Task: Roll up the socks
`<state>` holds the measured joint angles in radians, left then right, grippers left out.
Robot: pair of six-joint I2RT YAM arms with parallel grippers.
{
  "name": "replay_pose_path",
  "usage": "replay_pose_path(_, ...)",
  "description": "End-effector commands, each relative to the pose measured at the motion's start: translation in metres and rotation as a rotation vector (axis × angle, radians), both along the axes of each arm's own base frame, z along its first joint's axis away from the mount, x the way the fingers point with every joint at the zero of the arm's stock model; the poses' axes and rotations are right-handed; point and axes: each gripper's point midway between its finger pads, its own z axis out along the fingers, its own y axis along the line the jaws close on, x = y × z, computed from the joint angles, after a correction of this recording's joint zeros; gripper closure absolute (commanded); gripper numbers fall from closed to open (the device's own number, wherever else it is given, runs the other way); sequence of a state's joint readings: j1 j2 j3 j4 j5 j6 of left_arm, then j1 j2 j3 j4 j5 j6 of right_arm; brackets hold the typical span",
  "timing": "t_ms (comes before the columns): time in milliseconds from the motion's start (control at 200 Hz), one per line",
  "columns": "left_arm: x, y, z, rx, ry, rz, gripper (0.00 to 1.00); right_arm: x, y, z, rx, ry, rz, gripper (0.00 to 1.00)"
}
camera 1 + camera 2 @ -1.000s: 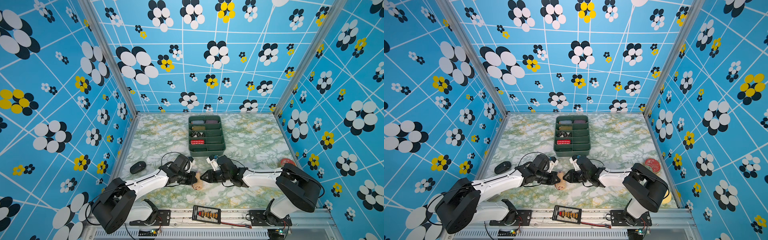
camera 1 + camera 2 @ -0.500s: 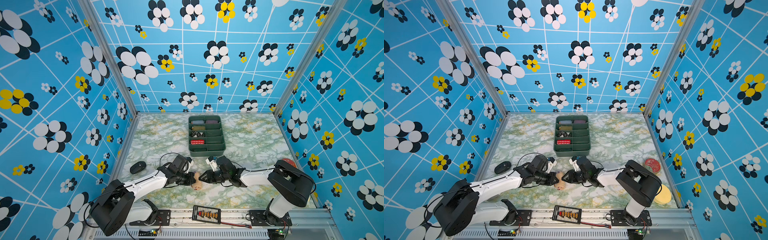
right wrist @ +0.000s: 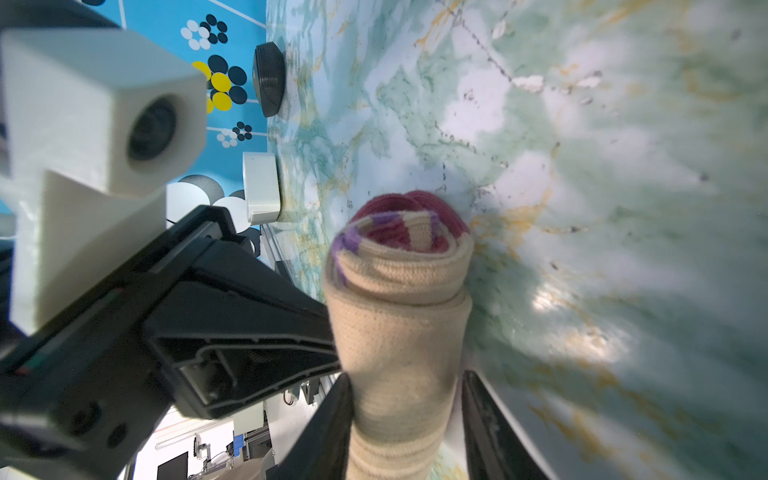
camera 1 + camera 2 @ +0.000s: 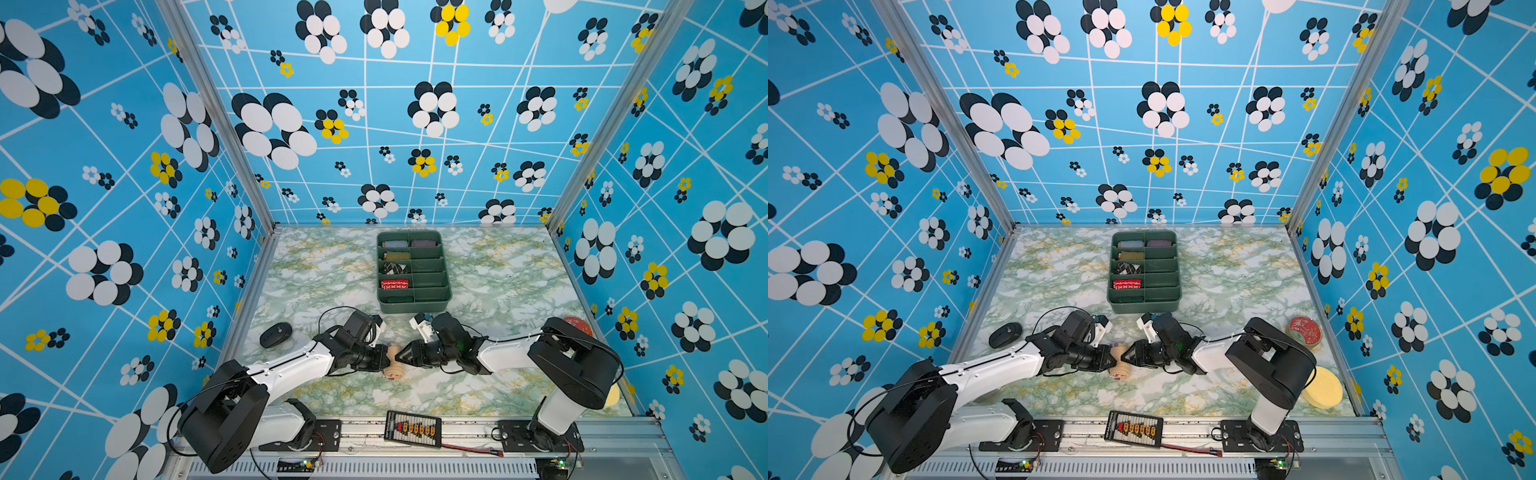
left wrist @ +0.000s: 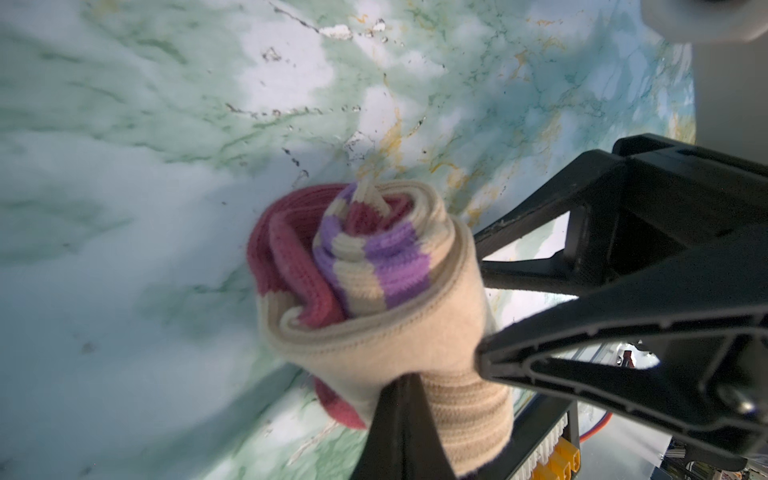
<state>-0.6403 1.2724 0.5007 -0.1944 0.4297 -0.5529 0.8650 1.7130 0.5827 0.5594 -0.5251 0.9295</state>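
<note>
The left arm (image 4: pixel 291 368) and right arm (image 4: pixel 505 353) are clad in white shells between black joints, with the left end effector (image 4: pixel 385 358) and right end effector (image 4: pixel 400 356) moulded black.

We count two pincers: the left gripper (image 4: pixel 385 358) and the right gripper (image 4: pixel 400 356). Between them lies one roll of socks (image 4: pixel 394 370). Beyond them stands one green tray (image 4: pixel 415 306) holding five sock rolls (image 4: pixel 395 284). Outside the left gripper we find one black puck (image 4: pixel 275 334); outside the right gripper, one red tin (image 4: pixel 1304 331) and one yellow disc (image 4: pixel 1323 387); between the arm bases, one charger board (image 4: pixel 412 429).
</note>
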Motion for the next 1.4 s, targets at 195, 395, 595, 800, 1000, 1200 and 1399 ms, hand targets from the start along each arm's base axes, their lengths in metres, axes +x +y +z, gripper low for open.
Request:
replay_pose_path(195, -0.025, 0.034, -0.034, 0.151, 0.108, 0.029, 1.00, -0.003, 0.006, -0.008, -0.004, 0.028, 0.016, 0.55)
replay_pose_path(395, -0.025, 0.032, -0.035, 0.143, 0.109, 0.029, 1.00, -0.005, 0.010, -0.012, -0.025, 0.036, 0.031, 0.54)
replay_pose_path(595, -0.026, 0.031, -0.037, 0.132, 0.112, 0.031, 1.00, -0.007, 0.013, -0.015, -0.048, 0.040, 0.046, 0.54)
replay_pose_path(800, -0.025, 0.029, -0.037, 0.126, 0.112, 0.027, 1.00, -0.009, 0.014, -0.018, -0.067, 0.050, 0.051, 0.54)
replay_pose_path(1000, -0.024, 0.027, -0.037, 0.117, 0.110, 0.026, 1.00, -0.014, 0.017, -0.024, -0.112, 0.064, 0.079, 0.54)
replay_pose_path(1200, -0.024, 0.027, -0.038, 0.115, 0.111, 0.027, 1.00, -0.018, 0.014, -0.031, -0.186, 0.068, 0.102, 0.55)
replay_pose_path(1399, -0.023, 0.024, -0.038, 0.108, 0.110, 0.023, 1.00, -0.019, 0.016, -0.034, -0.223, 0.064, 0.120, 0.55)
